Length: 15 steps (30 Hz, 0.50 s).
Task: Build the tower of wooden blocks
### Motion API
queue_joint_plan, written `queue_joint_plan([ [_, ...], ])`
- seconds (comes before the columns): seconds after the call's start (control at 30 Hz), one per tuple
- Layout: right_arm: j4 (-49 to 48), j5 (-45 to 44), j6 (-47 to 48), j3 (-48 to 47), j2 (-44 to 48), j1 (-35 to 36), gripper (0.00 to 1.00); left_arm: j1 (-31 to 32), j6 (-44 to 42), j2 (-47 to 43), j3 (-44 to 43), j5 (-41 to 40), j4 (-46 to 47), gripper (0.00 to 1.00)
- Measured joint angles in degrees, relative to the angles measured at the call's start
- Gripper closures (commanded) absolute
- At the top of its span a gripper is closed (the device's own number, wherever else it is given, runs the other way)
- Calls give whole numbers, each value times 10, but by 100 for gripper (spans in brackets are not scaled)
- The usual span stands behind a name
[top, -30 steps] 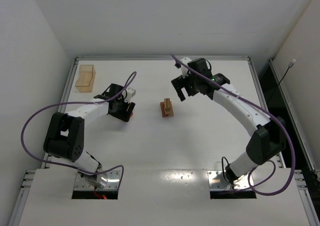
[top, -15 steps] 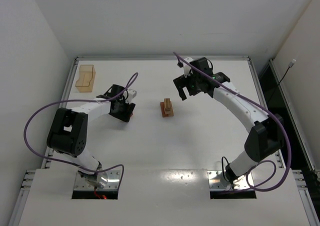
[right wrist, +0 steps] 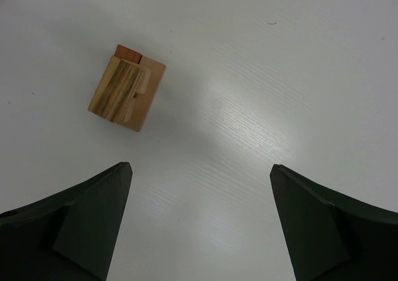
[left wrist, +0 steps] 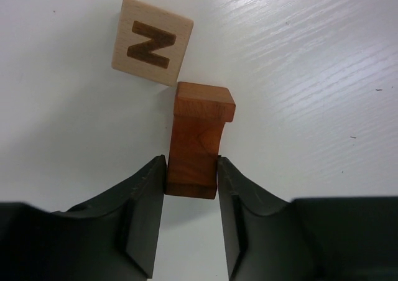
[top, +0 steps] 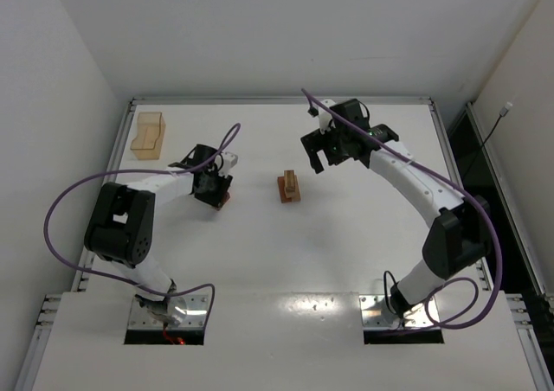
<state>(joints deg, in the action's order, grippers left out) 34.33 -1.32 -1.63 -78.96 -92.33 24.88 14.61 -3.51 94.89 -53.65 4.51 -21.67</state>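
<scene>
A reddish-brown block (left wrist: 199, 138), shaped like an arch piece on its side, lies on the white table. My left gripper (left wrist: 191, 164) is shut on its near end, both fingers touching its sides. Just beyond it lies a light tan cube (left wrist: 151, 41) printed with an N. From above, the left gripper (top: 216, 194) sits left of centre, with a bit of the reddish block (top: 224, 199) showing. The small stack of wood blocks (top: 289, 187) stands mid-table: a tan bar on a tan piece over a reddish one (right wrist: 126, 87). My right gripper (top: 315, 159) hovers open behind and right of it (right wrist: 200, 169).
A light wooden box (top: 148, 133) stands at the back left corner. Raised rails (top: 277, 100) edge the table. Purple cables loop from both arms.
The left jaws have closed in onto the reddish-brown block, and the left wrist has swung slightly. The right arm has barely moved.
</scene>
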Motion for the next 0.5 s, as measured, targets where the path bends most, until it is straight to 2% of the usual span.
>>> queue_joint_plan([
  [0.07, 0, 1, 0, 0, -1, 0, 9, 0, 2, 0, -2, 1, 1, 74],
  [0.13, 0, 1, 0, 0, -1, 0, 11, 0, 3, 1, -3, 2, 2, 86],
  [0.17, 0, 1, 0, 0, -1, 0, 11, 0, 3, 2, -4, 2, 2, 86],
  [0.3, 0, 2, 0, 0, -1, 0, 12, 0, 6, 5, -14, 5, -1, 100],
  [0.4, -10, 4, -1, 6, 1, 0, 13, -4, 8, 5, -23, 29, -15, 100],
  [0.5, -37, 5, 1, 37, 19, 0, 13, -21, 6, 1, -41, 101, -42, 100],
])
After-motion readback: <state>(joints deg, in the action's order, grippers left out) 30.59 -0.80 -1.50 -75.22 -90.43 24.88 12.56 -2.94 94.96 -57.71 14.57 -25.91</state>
